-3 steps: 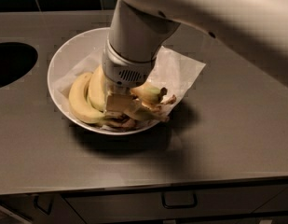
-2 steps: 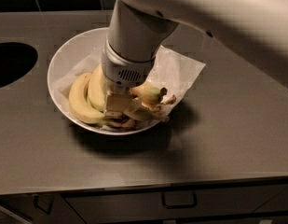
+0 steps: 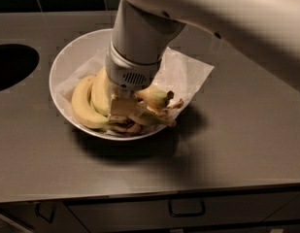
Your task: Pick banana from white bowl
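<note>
gripper point(image 3: 123, 109) sits unmoved, pressed among the bananas point(image 3: 84, 105) at six o'clock in the white bowl point(image 3: 63, 62); its grip cannot be told.

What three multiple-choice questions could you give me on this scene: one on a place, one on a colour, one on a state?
1. Where is the hand?
A. Down in the white bowl, among the bananas
B. Raised well clear of the bowl
C. Out of view

2. What colour is the paper sheet?
A. Green
B. White
C. Red

3. How does the sheet lie?
A. Crumpled into a ball
B. Rolled into a tube
C. Spread under the bananas, one corner past the bowl's rim over the counter

Answers:
1. A, since the arm comes down into the bowl and ends at the fruit.
2. B, since it looks as pale as the bowl.
3. C, since its corner juts out to the right of the rim.
</note>
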Action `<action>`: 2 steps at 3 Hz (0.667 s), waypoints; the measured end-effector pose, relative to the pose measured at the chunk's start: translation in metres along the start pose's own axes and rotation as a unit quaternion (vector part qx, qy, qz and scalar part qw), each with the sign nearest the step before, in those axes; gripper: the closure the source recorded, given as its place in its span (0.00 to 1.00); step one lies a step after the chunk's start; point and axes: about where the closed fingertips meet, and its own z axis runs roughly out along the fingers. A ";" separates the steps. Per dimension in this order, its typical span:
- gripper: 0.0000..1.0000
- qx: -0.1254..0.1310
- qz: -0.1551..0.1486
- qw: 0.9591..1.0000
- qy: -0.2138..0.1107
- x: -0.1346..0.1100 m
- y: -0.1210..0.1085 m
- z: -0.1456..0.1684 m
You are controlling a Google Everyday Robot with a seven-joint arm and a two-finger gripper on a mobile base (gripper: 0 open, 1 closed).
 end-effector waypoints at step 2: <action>1.00 0.050 -0.006 0.999 -0.005 -0.009 0.003 -0.043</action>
